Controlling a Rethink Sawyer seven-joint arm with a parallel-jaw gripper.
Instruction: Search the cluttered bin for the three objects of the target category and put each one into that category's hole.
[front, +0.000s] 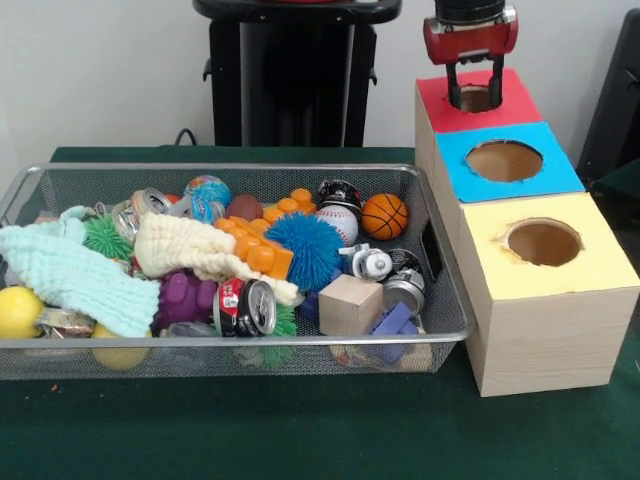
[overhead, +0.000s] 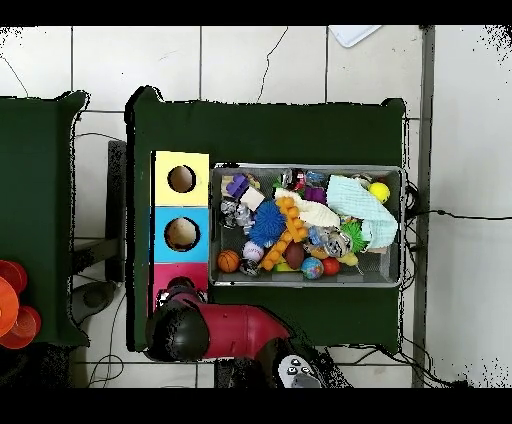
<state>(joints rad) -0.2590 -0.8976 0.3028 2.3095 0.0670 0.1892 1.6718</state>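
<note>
The wire-mesh bin (front: 240, 170) sits on the green table, full of clutter; it also shows in the overhead view (overhead: 305, 167). I see no plush animal among the clutter; any in there are hidden. The red-topped box (front: 520, 105) stands at the far end of the box row, right of the bin. My gripper (front: 475, 88) reaches down into its hole (front: 478, 99), fingers apart with nothing between them. In the overhead view the arm (overhead: 225, 328) covers that hole, and only a strip of the red top (overhead: 163, 275) shows.
The blue-topped hole (front: 504, 160) and the yellow-topped hole (front: 543, 242) lie nearer the camera. The bin holds an orange basketball (front: 385, 215), a blue spiky ball (front: 303, 250), a baseball (front: 338, 222), a wooden block (front: 350, 303), a can (front: 245, 307) and a mint cloth (front: 70, 275).
</note>
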